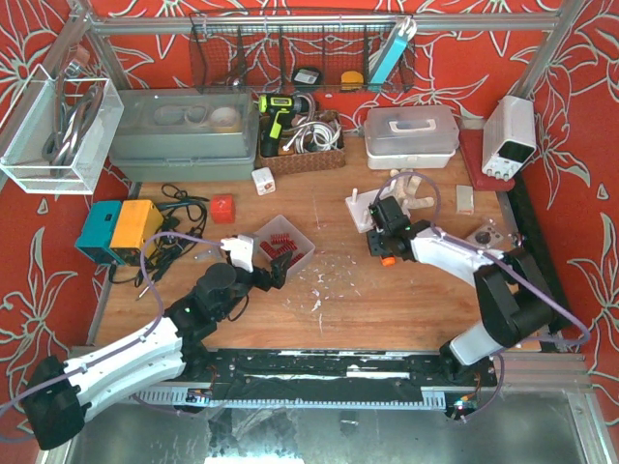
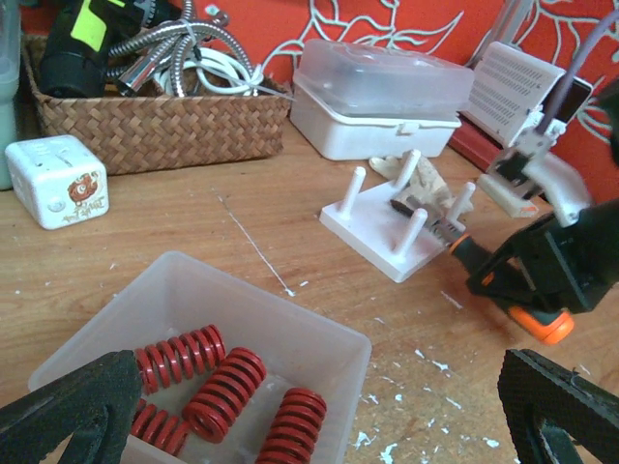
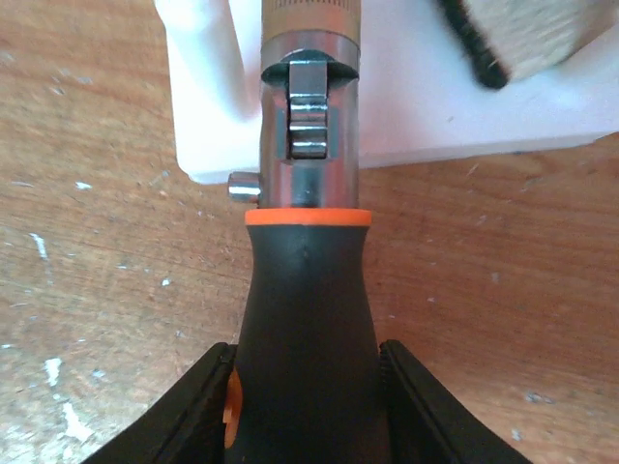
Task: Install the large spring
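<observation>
From above, the red springs (image 1: 279,246) lie in a clear bin (image 1: 308,253) on the wooden table (image 1: 387,300), left of centre. They are too small here for me to tell which way each one runs. The left gripper (image 1: 275,273) sits at the bin's near edge, just beside the springs. The right gripper (image 1: 379,244) is well apart from them to the right, next to a white peg block (image 1: 360,208). Through the left wrist camera the springs (image 2: 224,391) show clearly. They lie flat on their sides in the bin (image 2: 319,333), bunched together but with their long axes running in differing directions. The left gripper (image 2: 309,416) has its jaws spread wide, one black fingertip (image 2: 68,406) on each side of the bin's near part, with the springs between them and nothing gripped. Beyond it, the right gripper (image 2: 546,275) holds a black-handled tool (image 2: 474,256) whose metal end reaches the peg block. Through the right wrist camera, the right gripper (image 3: 309,411) is clamped on that handle (image 3: 308,309), a finger (image 3: 184,425) pressed against each flank. The tool's chrome head points straight away, onto the white block (image 3: 406,106)
</observation>
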You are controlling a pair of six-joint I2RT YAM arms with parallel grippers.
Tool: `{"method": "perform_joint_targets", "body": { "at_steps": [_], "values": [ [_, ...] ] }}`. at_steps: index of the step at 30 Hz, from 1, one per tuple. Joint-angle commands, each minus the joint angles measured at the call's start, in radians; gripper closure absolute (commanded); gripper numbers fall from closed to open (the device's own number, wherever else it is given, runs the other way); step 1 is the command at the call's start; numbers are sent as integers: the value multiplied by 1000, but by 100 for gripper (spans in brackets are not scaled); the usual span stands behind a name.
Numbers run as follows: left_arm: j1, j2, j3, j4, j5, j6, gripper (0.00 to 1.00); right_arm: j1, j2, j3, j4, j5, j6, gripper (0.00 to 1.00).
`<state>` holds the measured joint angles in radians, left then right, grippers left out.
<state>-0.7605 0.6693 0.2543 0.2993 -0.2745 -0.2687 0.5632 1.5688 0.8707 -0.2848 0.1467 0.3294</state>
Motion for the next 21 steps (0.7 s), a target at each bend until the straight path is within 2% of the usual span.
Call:
{"method": "perform_joint_targets", "body": {
  "at_steps": [1,7,10,13,21],
  "values": [
    [-8,-18,-2,2,-43,-1,0,6,-135,-21,5,73,8,100],
    [-8,-24,-9,4,-52,-1,0,-17,-347,-70,-50,241,63,100],
    [-9,-24,-7,1,-55,-2,0,-120,-389,-100,-46,225,90,100],
    [-8,-35,-5,-12,-61,-5,0,-226,-330,-86,-61,161,96,100],
    [-9,-88,-24,-11,-72,-7,0,-269,-109,43,-196,242,-2,97]
  ]
}}
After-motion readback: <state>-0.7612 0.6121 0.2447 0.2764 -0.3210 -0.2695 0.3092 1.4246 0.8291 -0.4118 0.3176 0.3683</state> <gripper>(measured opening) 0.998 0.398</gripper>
